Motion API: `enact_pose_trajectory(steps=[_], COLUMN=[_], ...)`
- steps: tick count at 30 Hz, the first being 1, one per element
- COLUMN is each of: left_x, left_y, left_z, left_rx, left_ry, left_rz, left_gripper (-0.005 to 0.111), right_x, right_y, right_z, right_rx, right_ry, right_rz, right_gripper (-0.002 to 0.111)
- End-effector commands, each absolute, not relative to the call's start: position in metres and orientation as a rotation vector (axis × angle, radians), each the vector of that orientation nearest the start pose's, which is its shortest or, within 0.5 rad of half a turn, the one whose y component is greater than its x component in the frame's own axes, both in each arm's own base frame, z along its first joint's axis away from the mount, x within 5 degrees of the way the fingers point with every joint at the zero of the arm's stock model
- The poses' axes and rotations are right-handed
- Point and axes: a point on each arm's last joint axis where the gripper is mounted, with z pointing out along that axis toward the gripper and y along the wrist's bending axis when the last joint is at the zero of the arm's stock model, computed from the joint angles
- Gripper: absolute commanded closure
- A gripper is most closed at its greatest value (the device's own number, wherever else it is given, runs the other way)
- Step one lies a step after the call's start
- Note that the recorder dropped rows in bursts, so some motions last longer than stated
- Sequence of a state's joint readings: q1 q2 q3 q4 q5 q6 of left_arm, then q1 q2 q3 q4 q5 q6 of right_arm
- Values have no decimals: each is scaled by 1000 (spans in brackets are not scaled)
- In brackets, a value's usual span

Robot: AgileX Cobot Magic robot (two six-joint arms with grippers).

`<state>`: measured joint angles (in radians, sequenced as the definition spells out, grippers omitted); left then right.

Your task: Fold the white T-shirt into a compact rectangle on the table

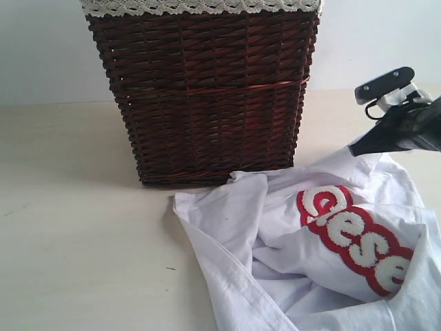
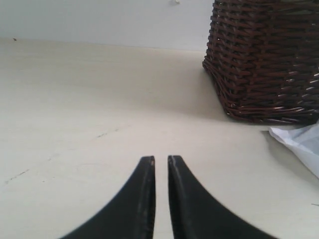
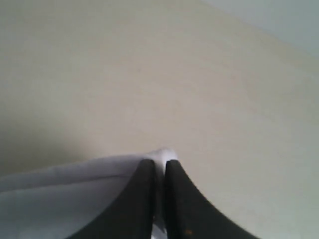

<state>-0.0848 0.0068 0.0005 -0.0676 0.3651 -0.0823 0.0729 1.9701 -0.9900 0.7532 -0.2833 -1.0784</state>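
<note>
The right end effector [image 3: 159,162] has its jaws pressed together on a thin edge of the white T-shirt [image 1: 234,221]. The rest of the shirt lies crumpled on the worktop [image 1: 83,227] to the left of this end effector, and a wicker basket [image 1: 207,96] stands close to it. The left end effector [image 2: 161,158] is slightly open and empty, with bare worktop in front of it. The pinch looks small to me. If the arm pulls fast, the cloth may slip out, or the bunched shirt may drag against the basket.
</note>
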Motion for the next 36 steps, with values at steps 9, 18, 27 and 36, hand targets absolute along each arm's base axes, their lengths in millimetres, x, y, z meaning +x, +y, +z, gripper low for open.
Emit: enact_pose_trajectory(steps=[9, 18, 27, 36], left_x=[53, 53, 53, 53], left_y=[-7, -7, -7, -7], left_z=[181, 181, 181, 181], left_rx=[-31, -31, -31, -31], left_ry=[1846, 1846, 1846, 1846], left_rz=[-184, -184, -184, -184], left_gripper=[95, 95, 95, 95], right_x=[306, 240, 268, 288], right_y=[60, 119, 89, 45], right_z=[270, 189, 195, 240], right_rx=[-771, -1292, -963, -602], right_ry=[2197, 2385, 2236, 1979], right_rz=[286, 662, 43, -239], right_gripper=[102, 102, 102, 102])
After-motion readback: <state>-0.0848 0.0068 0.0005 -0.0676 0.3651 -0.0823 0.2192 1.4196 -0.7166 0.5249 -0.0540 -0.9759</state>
